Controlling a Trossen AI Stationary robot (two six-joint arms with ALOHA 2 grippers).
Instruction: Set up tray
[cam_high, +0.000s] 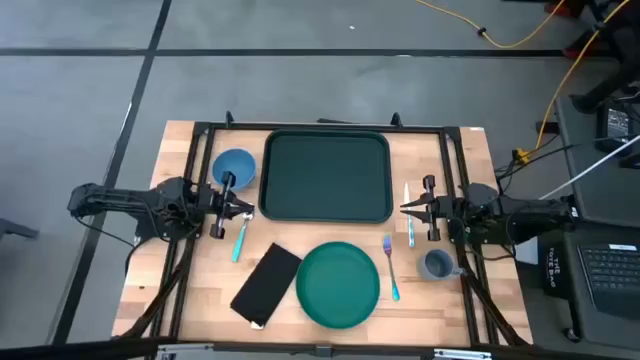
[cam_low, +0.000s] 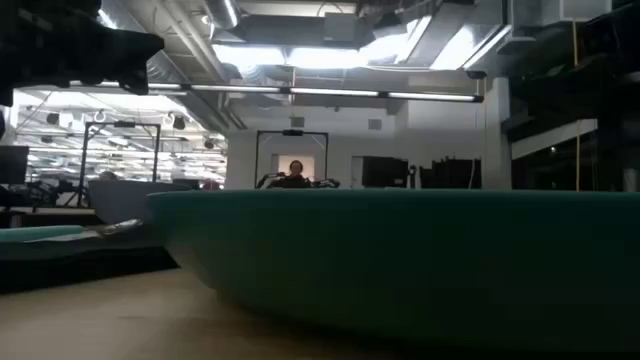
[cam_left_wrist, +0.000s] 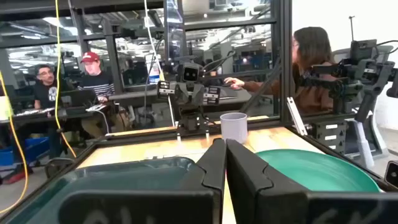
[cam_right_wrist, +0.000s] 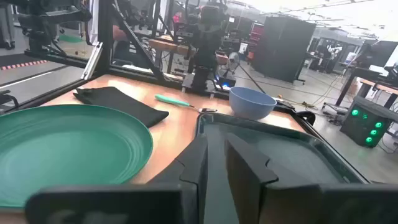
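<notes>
**Inspector A:** Where was the tray (cam_high: 325, 176) found?

**Inspector B:** In the high view it lay flat in the upper middle of the frame, on the wooden surface (cam_high: 470, 300), its long sides running left to right. Nothing was seen lying in it.

**Inspector A:** And the left claw (cam_high: 249, 210)?

**Inspector B:** It stood just beside the tray's lower left corner, pointing toward it. The fingers (cam_left_wrist: 214, 165) in the left wrist view were pressed together with nothing between them. Contact with the tray could not be confirmed.

**Inspector A:** The right claw (cam_high: 405, 208)?

**Inspector B:** It was placed just off the tray's lower right corner, facing the left one. The right wrist view showed a narrow gap between its fingers (cam_right_wrist: 198, 163), and no object was seen in that gap.

**Inspector A:** Other items recorded?

**Inspector B:** A blue bowl (cam_high: 233, 166) sat at the tray's left edge, in the upper left of the surface. A teal-handled utensil (cam_high: 240, 240) lay below the left claw. A black rectangle (cam_high: 266, 284) lay tilted at lower left, just beside a round green plate (cam_high: 338, 284) at lower centre. A fork (cam_high: 390, 268) with a blue handle lay to the plate's right, and a grey cup (cam_high: 436, 264) farther right. A further utensil (cam_high: 408, 215) lay near the right claw; its type was too small to tell. In the low view the plate filled most of the frame's lower right. People sat at desks beyond the surface in the left wrist view.
</notes>
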